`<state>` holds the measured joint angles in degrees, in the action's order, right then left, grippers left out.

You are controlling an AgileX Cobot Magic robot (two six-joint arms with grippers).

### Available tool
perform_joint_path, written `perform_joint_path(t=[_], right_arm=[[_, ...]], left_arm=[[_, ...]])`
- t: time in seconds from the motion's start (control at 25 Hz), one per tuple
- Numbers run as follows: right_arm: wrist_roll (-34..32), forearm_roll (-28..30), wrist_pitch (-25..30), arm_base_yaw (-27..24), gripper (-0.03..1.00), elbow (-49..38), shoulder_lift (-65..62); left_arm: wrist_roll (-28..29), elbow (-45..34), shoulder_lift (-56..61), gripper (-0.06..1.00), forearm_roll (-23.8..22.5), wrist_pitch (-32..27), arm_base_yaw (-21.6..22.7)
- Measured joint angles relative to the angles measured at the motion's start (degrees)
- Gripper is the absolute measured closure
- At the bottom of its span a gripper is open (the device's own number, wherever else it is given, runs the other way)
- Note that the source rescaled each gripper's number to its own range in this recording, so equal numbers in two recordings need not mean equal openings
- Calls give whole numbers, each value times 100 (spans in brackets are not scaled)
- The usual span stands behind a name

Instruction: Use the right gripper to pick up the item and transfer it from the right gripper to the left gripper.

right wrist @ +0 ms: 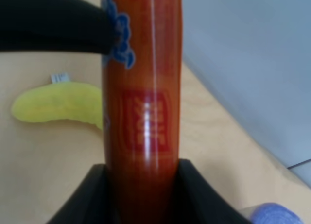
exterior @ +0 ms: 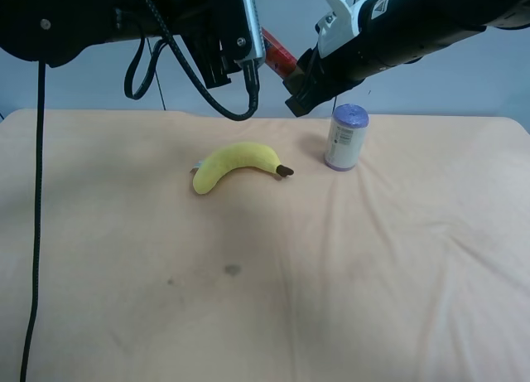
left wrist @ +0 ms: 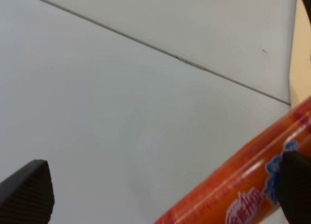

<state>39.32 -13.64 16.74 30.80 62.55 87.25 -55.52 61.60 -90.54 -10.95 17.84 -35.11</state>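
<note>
The item [exterior: 278, 54], a slim red shiny stick with blue-and-white markings, is held high above the table between the two arms. My right gripper [exterior: 295, 84], on the arm with the white bracket, is shut on its lower end; the right wrist view shows the item [right wrist: 142, 112] clamped between the jaws [right wrist: 143, 185]. My left gripper [exterior: 242, 57], on the bulky arm with the loose cable, is at the item's upper end. In the left wrist view its fingers [left wrist: 29, 190] stand wide apart, and the item [left wrist: 243, 185] lies against one of them. The left gripper [left wrist: 165, 190] is open.
A yellow plush banana [exterior: 236, 165] lies on the tan table [exterior: 373, 274], also visible in the right wrist view [right wrist: 58, 105]. A white-and-purple can [exterior: 345, 137] stands right of it, below the right arm. A black cable [exterior: 37, 233] hangs at the view's left.
</note>
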Motion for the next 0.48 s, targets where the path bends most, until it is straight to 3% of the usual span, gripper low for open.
perform_joint_path(t=[0.48], right_arm=[[-5,6,5,0,96,0,5]], left_arm=[[0,159,-261,14,0,16,-130]])
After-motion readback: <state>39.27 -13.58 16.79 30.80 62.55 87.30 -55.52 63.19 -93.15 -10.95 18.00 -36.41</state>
